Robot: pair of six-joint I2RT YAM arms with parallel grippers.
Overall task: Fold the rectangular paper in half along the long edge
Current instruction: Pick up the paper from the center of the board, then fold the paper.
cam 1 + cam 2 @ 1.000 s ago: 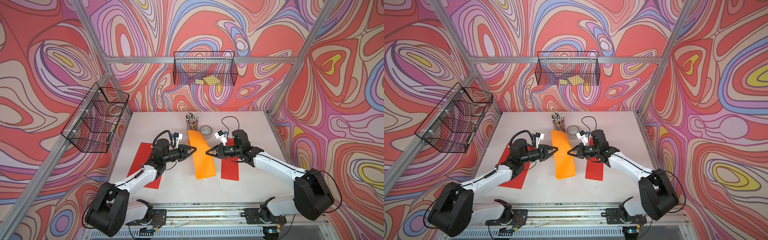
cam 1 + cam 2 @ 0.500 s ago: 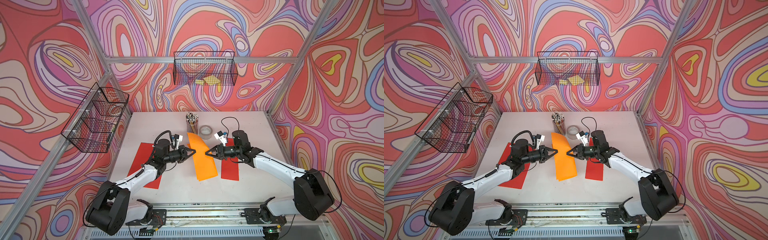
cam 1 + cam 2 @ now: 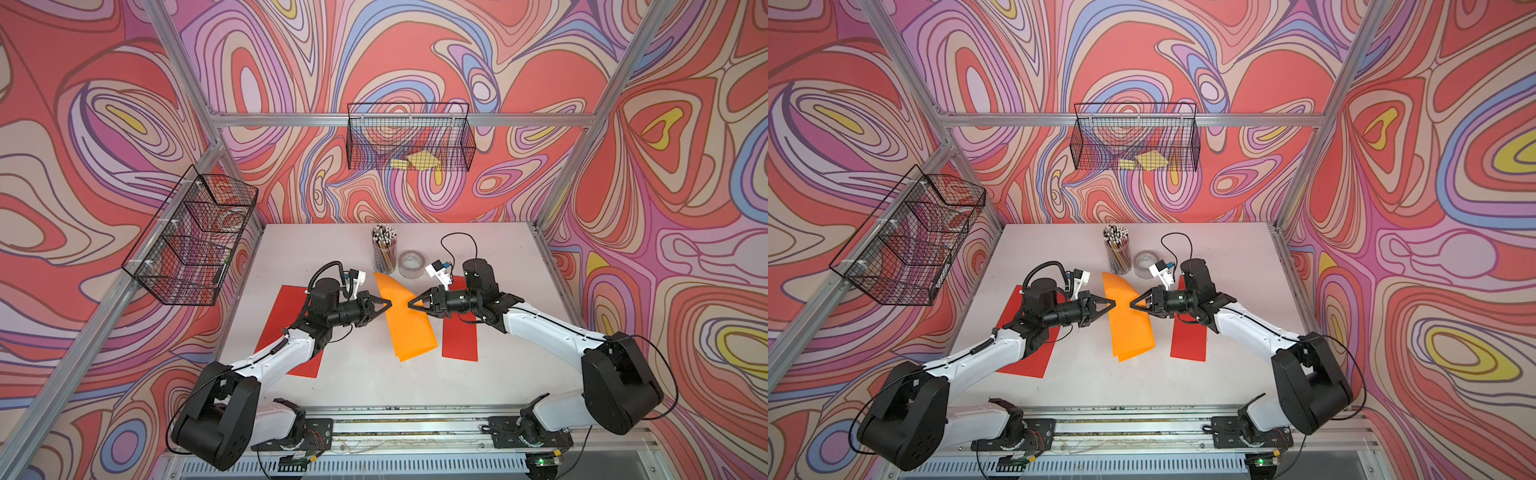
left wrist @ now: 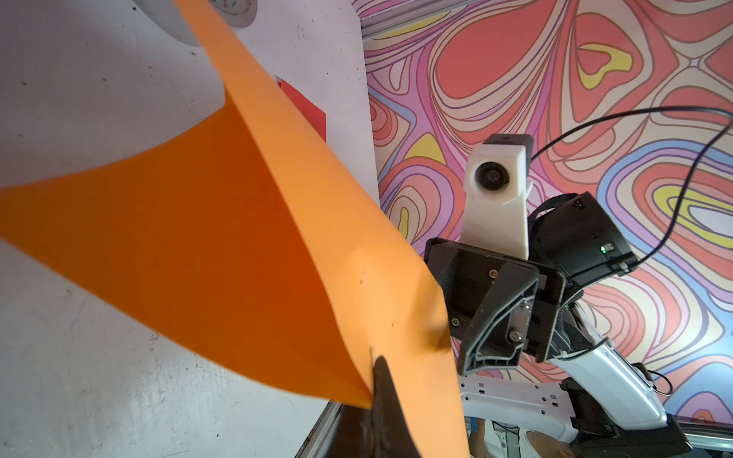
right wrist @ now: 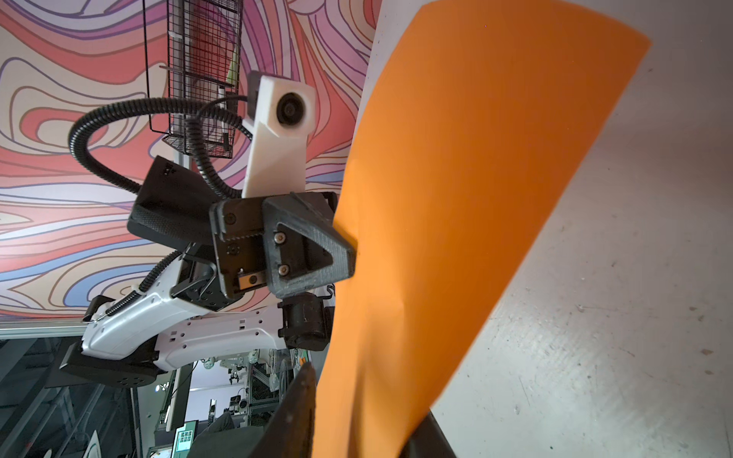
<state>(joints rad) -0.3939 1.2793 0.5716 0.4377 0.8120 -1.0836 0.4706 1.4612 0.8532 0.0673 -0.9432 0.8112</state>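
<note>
The orange rectangular paper stands partly lifted off the white table, between the two arms, curved over on itself with no sharp crease. My left gripper touches its left long side. In the left wrist view this gripper is shut on the paper's edge. My right gripper faces it from the right. In the right wrist view the right gripper is open, and the paper passes loosely between its parted jaws.
A red sheet lies under the left arm and another red sheet under the right. A cup of pencils and a tape roll stand just behind the paper. Wire baskets hang on the back wall and left wall.
The right gripper's jaws have parted from shut, letting go of the paper. The left gripper has closed fully on the paper's edge. The paper's near end has swung slightly right.
</note>
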